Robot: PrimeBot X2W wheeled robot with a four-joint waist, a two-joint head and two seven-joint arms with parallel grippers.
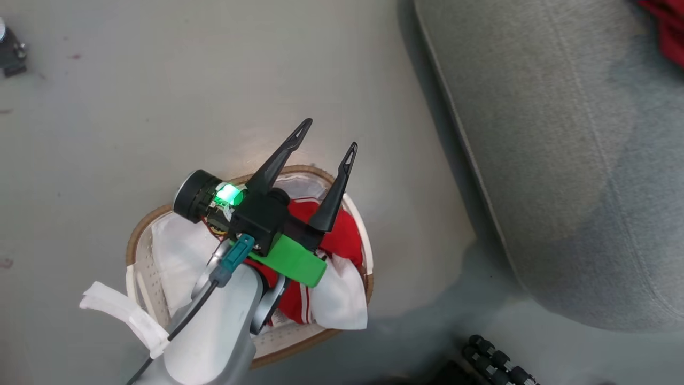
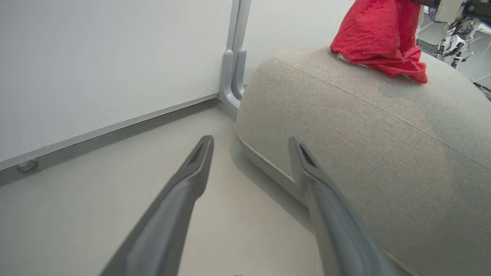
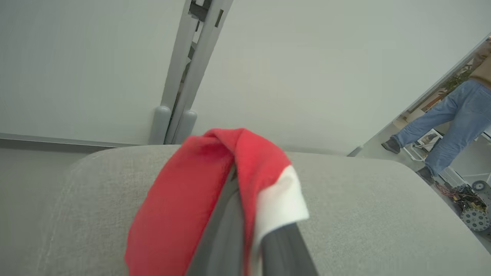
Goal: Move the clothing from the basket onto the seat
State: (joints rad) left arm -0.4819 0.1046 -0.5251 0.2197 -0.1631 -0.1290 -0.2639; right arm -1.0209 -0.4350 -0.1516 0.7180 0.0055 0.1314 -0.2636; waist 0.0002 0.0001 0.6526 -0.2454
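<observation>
Right fingers [image 3: 222,237] clamp a red garment [image 3: 180,199] over the seat [image 3: 364,214], probably to drop it; left fingers [image 1: 280,158] gape empty above the basket [image 1: 140,227], lined up for its clothing [image 1: 347,235].

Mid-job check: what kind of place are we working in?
Likely a robotics lab test bay, not a home: plain white partition panels joined by a grey metal post, a smooth pale floor, and wheeled robot hardware with loose cables beyond.

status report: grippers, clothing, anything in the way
Left gripper open, empty, above the basket. Right gripper shut on red garment over the seat. More clothing in basket. Person beyond seat, nothing blocking.
</observation>
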